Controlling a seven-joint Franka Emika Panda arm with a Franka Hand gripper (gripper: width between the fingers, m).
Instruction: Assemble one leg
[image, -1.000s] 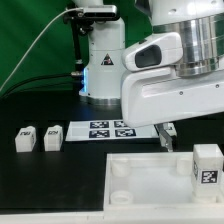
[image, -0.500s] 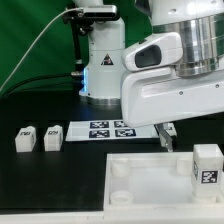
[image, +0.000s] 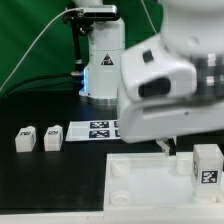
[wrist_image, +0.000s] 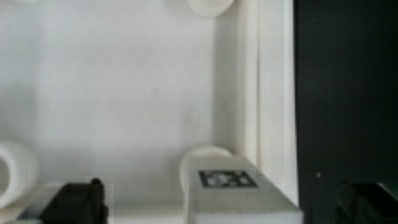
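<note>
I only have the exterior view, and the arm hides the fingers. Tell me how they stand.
Observer: The wrist view shows both fingers spread wide apart, open, with nothing held.
Operator: Say what lies between them.
Observer: A leg, its tag facing the wrist camera, sits roughly midway between them, ungripped.
Operator: Tell me where it sits.
Observer: Just inside the raised rim of the tabletop. Whether it touches the rim, I cannot tell.
</note>
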